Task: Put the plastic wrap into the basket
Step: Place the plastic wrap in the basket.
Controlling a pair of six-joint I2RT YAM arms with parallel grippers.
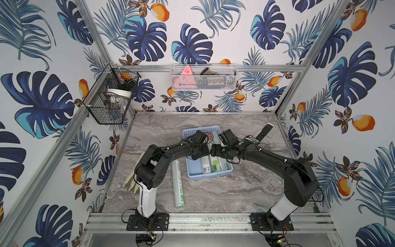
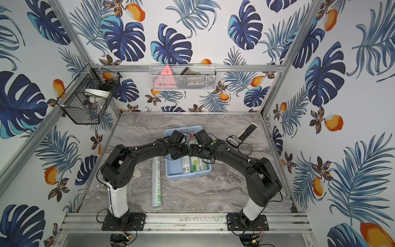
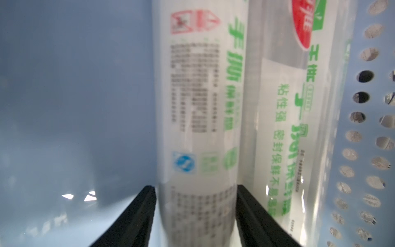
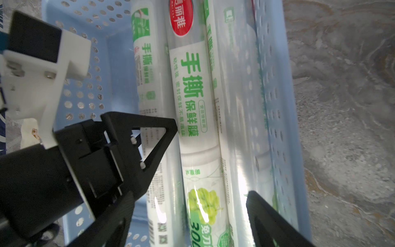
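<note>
- A light-blue basket (image 1: 210,174) stands on the marbled worktop (image 1: 235,192). Three rolls of plastic wrap lie lengthwise inside it, packed toward the basket wall on the right arm's side. The basket floor on the left arm's side is bare.
- The left claw (image 3: 195,186) is down inside the basket, its fingers flanking the nearest roll (image 3: 198,107). The close, blurred wrist view does not show whether they pinch it or merely stand against it.
- The right claw (image 1: 215,151) hovers just above the basket, spread wide over the middle roll (image 4: 192,96) and the wall-side roll (image 4: 235,107). It holds nothing.
- A fourth roll (image 1: 178,184) lies on the worktop just outside the basket on the left arm's side, roughly parallel to its long wall.
- If the left claw lifts without fully releasing, the glossy wrapper could cling and the roll could ride out of the basket.
- The two claws sit almost touching above the basket, so a careless pull-back could knock them together. It could also snag the perforated wall and shove the light basket.
- The fourth roll, round and slick, may roll off or slip when pinched.
</note>
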